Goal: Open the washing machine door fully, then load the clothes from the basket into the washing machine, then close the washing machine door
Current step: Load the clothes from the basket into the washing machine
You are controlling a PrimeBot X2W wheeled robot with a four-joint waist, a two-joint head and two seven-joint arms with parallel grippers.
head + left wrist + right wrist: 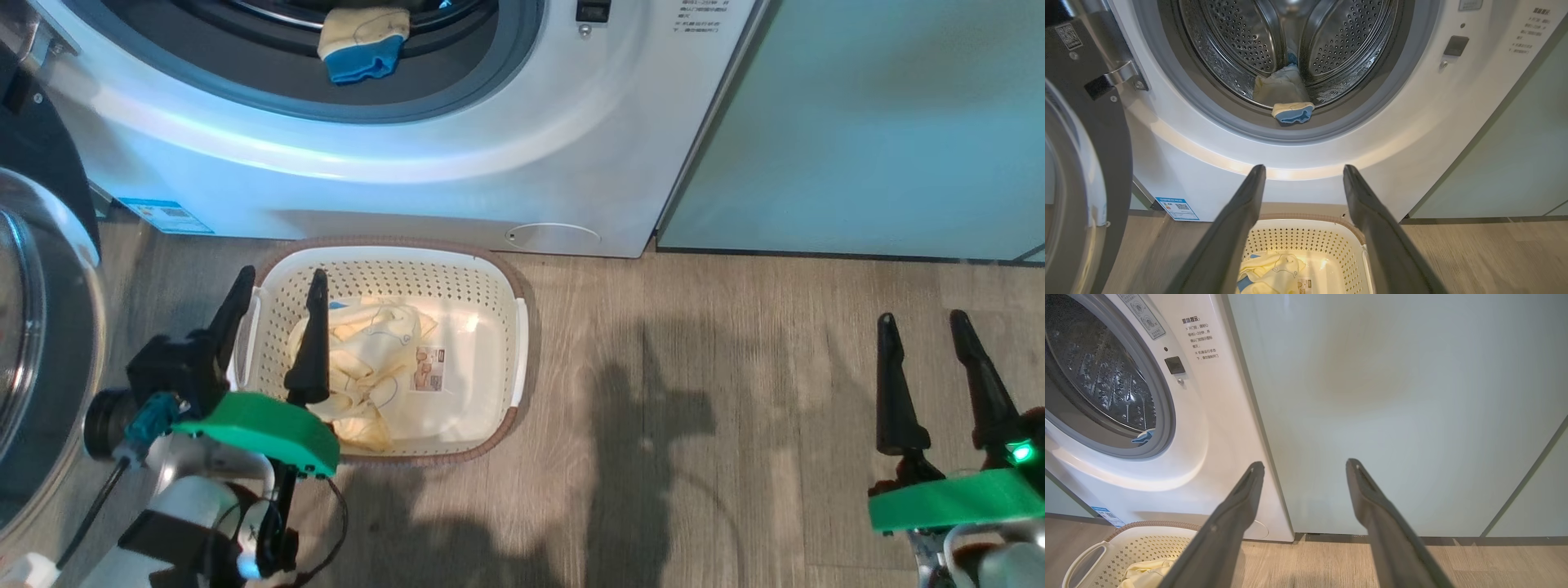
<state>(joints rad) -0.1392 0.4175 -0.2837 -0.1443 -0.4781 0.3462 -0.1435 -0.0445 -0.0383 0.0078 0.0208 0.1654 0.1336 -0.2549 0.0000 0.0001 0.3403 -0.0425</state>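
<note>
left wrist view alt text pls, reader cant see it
The left gripper's two dark fingers stand open above a cream perforated plastic basket holding pale yellow cloth, facing a white front-loading washing machine. A yellow-and-blue piece drapes over the grey rim of its steel drum; the glossy black door stands open at left.

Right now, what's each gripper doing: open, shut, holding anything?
Left gripper: open, holding nothing.
Right gripper: open, holding nothing.

Wood-look floor (pixel 735 367); pale teal cabinets (pixel 882 122).
</note>
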